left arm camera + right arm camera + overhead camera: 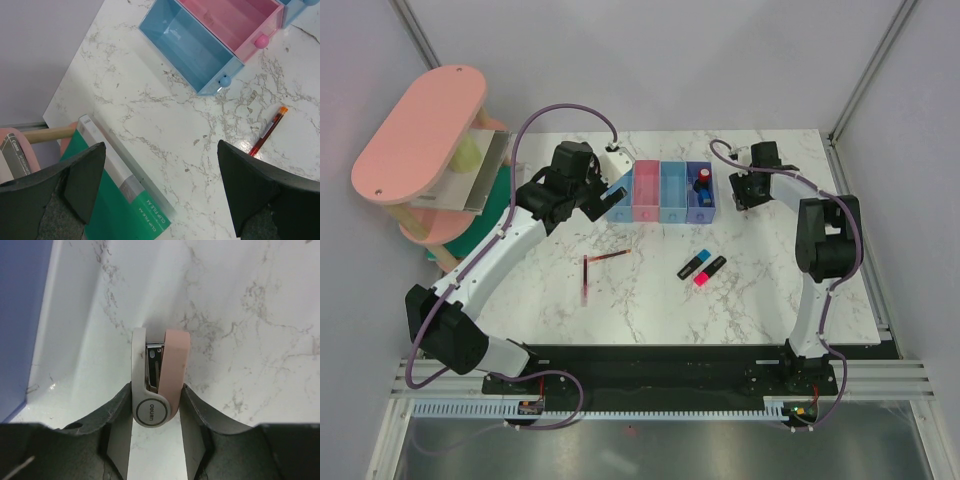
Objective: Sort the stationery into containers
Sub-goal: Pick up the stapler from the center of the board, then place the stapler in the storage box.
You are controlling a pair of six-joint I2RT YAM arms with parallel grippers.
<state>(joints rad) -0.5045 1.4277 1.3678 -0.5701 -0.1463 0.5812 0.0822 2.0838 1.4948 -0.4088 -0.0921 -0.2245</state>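
Observation:
Four joined bins stand at the back: light blue (621,203), pink (646,190), light blue (673,190), purple (701,203). A red-black capped piece (703,178) and a blue block lie in the purple bin. Two dark-red pens (610,256) (585,281) and a blue (693,264) and a pink highlighter (711,271) lie on the table. My left gripper (605,195) is open and empty beside the left blue bin (190,45); one pen (267,131) shows in its view. My right gripper (745,195) (156,405) is shut on a small beige-and-white stapler (160,375), right of the purple bin (20,315).
A big pink oval-topped rack (420,130) stands at the far left, with a green clip file (115,210) leaning at its foot near my left fingers. The table's right edge (860,250) runs close to the right arm.

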